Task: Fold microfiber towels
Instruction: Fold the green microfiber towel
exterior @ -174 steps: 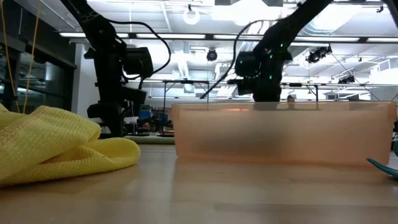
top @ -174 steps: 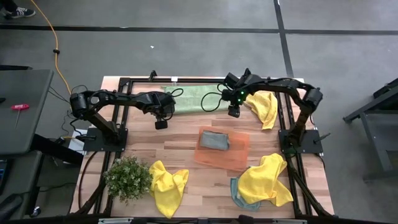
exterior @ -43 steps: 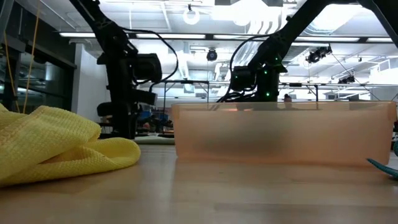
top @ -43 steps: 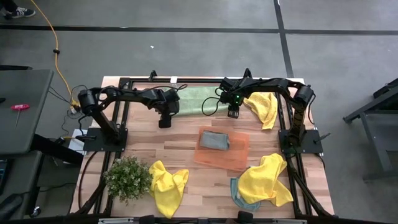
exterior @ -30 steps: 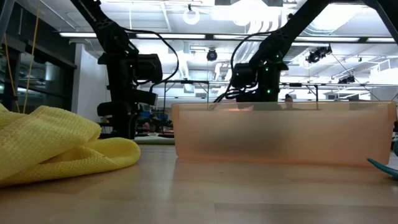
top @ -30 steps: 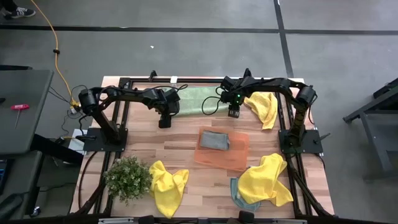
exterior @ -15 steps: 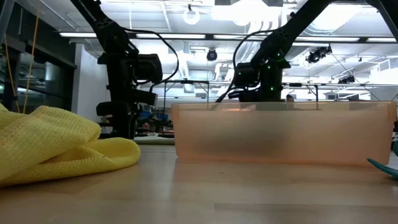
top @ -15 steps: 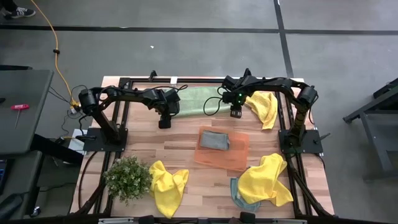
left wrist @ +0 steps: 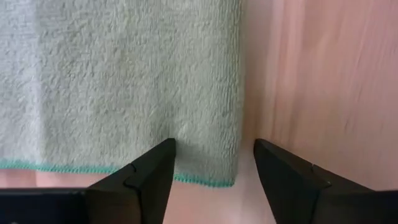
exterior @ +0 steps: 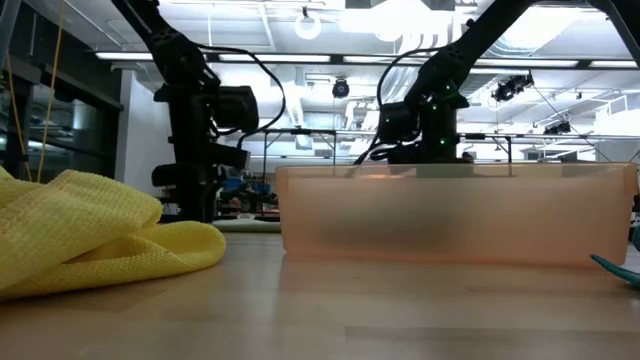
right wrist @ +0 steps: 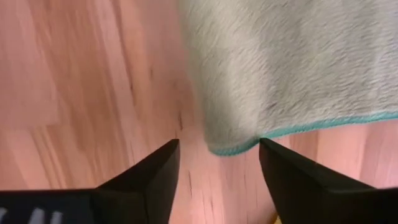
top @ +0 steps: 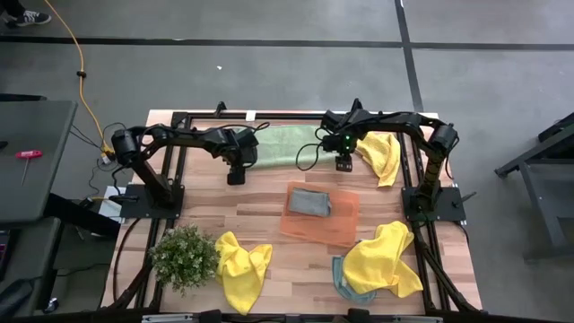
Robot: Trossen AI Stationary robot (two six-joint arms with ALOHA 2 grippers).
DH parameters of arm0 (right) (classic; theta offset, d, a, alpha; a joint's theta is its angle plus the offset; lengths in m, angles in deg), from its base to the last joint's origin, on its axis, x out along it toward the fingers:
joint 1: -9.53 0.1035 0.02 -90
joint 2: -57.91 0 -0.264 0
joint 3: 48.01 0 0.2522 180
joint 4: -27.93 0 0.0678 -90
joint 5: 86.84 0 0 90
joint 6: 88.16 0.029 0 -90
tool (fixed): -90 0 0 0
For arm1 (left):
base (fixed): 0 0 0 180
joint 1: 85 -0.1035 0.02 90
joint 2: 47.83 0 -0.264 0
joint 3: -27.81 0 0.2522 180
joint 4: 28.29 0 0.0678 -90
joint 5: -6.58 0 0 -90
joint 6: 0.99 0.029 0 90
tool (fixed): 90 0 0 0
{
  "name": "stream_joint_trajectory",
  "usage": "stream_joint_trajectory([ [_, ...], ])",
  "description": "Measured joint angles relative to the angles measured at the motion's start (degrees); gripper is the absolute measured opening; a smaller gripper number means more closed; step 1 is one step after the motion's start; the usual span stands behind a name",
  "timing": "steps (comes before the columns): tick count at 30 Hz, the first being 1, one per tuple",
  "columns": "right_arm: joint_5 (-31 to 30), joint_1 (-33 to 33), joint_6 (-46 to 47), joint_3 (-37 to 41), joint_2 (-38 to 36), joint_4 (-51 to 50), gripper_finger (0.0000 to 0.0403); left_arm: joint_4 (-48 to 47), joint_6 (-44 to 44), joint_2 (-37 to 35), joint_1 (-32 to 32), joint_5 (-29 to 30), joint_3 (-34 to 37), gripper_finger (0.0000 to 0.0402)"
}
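Observation:
A pale green microfiber towel [top: 289,144] lies spread flat along the table's far edge, between my two arms. My left gripper [top: 235,176] points down over the towel's near left corner [left wrist: 229,177]. It is open, one finger over the cloth and the other over bare wood. My right gripper [top: 342,164] points down at the near right corner [right wrist: 225,147], open, with a finger on either side of that corner and apart from it. My left gripper has one finger [left wrist: 155,167] standing over the towel's near hem, just beside the corner. I cannot tell whether it touches the cloth. The towel lies flat on the wood.
A folded grey-blue towel [top: 309,202] lies on the orange mat [top: 336,224] at mid-table. Crumpled yellow towels lie at the far right [top: 381,154], near left [top: 242,267] and near right [top: 381,258], the last over a teal one [top: 343,280]. A potted plant [top: 186,256] stands near left.
My right gripper has tipped a little at the wrist, above the green towel's near right corner. The towel lies spread along the far edge as before.

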Motion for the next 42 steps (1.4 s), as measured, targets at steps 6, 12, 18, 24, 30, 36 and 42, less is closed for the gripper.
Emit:
stream_joint_trajectory([
  [6, 0.0, -0.4, -1.6, 0.0, -0.4, -0.3, 0.0234, -2.2, 0.0, -2.7, 0.0, 1.4, 0.0, 0.0225],
  [12, 2.9, -0.3, -1.0, -0.1, -1.3, 5.0, 0.0232, -4.4, -1.0, -5.0, 0.0, -5.7, -0.1, 0.0225],
  [18, 4.6, 0.1, -3.0, -0.1, -1.3, 7.3, 0.0232, -2.4, 0.9, -5.0, 0.5, -5.5, 2.5, 0.0225],
  [24, 4.5, 0.1, -3.5, -0.1, -1.3, 8.0, 0.0232, 2.0, -1.2, -5.0, 1.3, -1.9, 4.3, 0.0225],
  [30, 4.5, 0.1, -4.1, -0.1, -1.3, 6.7, 0.0232, 3.5, -1.5, -5.0, 2.0, -1.7, 4.4, 0.0225],
  [36, 4.4, 0.1, -8.5, 0.5, -1.3, 4.1, 0.0232, 3.1, -1.5, -3.6, 2.0, -1.8, 4.4, 0.0203],
  [42, 3.1, 1.0, -8.7, 5.2, -1.3, 7.4, 0.0232, 3.0, -1.5, -3.4, 2.0, -1.8, 4.4, 0.0180],
])
